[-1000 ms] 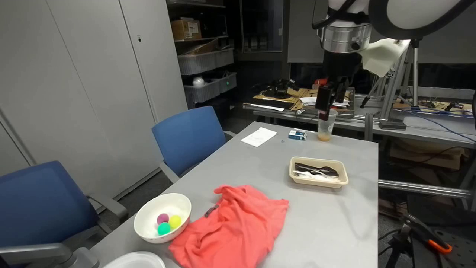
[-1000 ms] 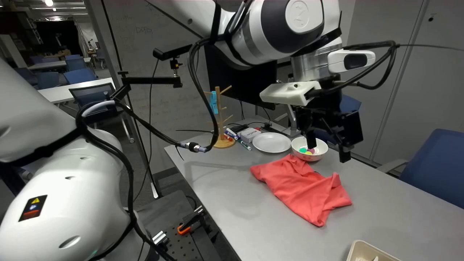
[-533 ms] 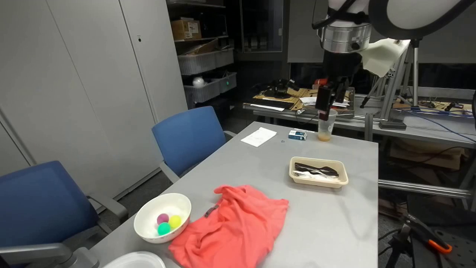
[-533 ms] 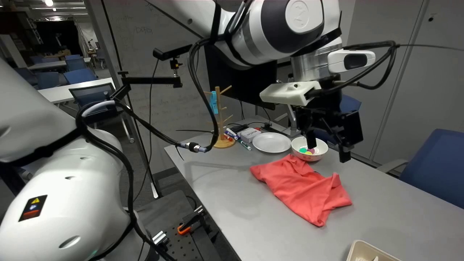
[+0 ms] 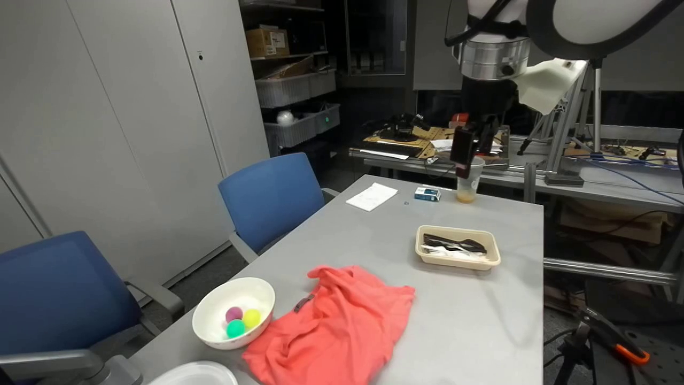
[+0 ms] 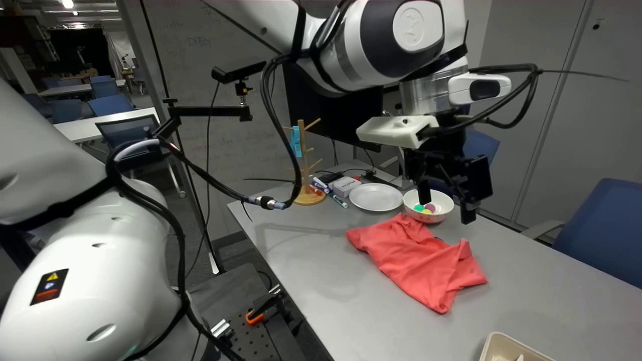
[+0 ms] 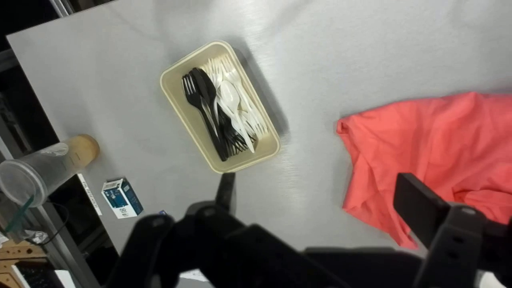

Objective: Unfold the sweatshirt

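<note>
The coral-red sweatshirt (image 5: 344, 326) lies crumpled and bunched on the grey table in both exterior views, beside the white bowl. A small dark label (image 5: 303, 303) shows at its edge. It also shows in an exterior view (image 6: 416, 260) with a folded corner standing up. In the wrist view, part of the sweatshirt (image 7: 432, 144) is at the right, cut off by the frame edge. My gripper (image 7: 316, 176) is open with nothing between its fingers. It hangs well above the table, as an exterior view shows (image 6: 446, 208). The right finger overlaps the sweatshirt in the wrist view without touching it.
A beige tray of plastic cutlery (image 7: 264, 154) stands near the sweatshirt. A white bowl (image 5: 214, 305) with coloured balls and a white plate (image 6: 376, 197) stand at its other side. A clear cup (image 5: 468, 184) and small blue box (image 5: 427, 193) are at the table's end.
In the last half second the gripper has shifted slightly left in both exterior views and a little down in an exterior view. The sweatshirt has not moved.
</note>
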### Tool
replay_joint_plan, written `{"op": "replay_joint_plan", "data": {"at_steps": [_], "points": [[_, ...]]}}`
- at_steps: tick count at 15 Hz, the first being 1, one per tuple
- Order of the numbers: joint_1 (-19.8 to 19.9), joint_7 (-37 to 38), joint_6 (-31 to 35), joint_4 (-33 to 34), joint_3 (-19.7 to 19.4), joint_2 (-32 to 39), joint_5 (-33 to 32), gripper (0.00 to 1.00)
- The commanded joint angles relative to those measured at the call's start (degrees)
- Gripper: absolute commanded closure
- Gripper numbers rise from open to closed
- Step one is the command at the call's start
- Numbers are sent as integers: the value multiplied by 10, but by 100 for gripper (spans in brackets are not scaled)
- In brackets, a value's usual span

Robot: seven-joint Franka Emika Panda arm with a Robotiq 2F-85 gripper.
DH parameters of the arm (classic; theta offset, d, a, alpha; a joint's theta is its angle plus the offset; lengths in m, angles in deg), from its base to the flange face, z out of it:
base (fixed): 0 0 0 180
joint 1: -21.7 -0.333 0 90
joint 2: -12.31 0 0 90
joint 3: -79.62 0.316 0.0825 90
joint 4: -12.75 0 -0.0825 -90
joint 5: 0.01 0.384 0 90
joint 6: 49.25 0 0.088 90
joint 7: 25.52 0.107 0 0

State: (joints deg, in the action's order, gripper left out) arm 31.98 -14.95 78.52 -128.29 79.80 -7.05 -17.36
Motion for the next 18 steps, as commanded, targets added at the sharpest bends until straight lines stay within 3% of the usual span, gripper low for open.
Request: {"op": "replay_joint_plan", "data": {"at_steps": [1,5,10,11,18], "points": [[-39,-10,4,22,0,33,49,0],[-82,-7,16,57,14,86,111,0],[-108,-16,18,129,23,158,156,0],[-104,-1,26,93,22,130,131,0],[-108,7,30,122,23,165,131,0]]}}
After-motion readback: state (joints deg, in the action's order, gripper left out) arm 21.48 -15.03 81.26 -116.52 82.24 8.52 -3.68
